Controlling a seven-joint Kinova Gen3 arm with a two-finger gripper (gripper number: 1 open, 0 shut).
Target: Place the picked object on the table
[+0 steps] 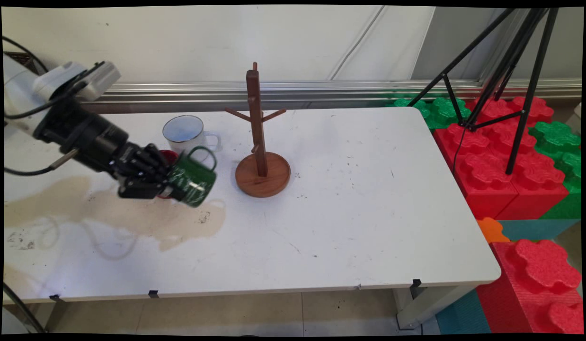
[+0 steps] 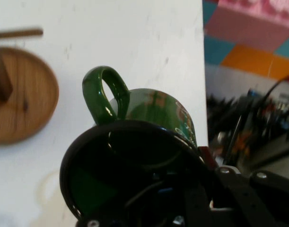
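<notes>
My gripper (image 1: 172,187) is shut on the rim of a green mug (image 1: 193,177), which hangs tipped on its side just above the table, handle (image 1: 204,156) upward. In the hand view the green mug (image 2: 153,113) fills the lower middle, its dark mouth toward the camera and its handle (image 2: 104,92) pointing up. A wooden mug tree (image 1: 260,137) with a round base (image 1: 263,174) stands just right of the mug; its base (image 2: 21,94) shows at the hand view's left. A white enamel mug (image 1: 186,132) stands behind the gripper. Something red (image 1: 169,155) peeks out behind the fingers.
A brownish stain (image 1: 108,208) spreads over the white table (image 1: 368,203) below the gripper. Red and green foam blocks (image 1: 506,156) and a black tripod (image 1: 506,71) stand beyond the table's right edge. A metal rail (image 1: 321,90) runs along the wall.
</notes>
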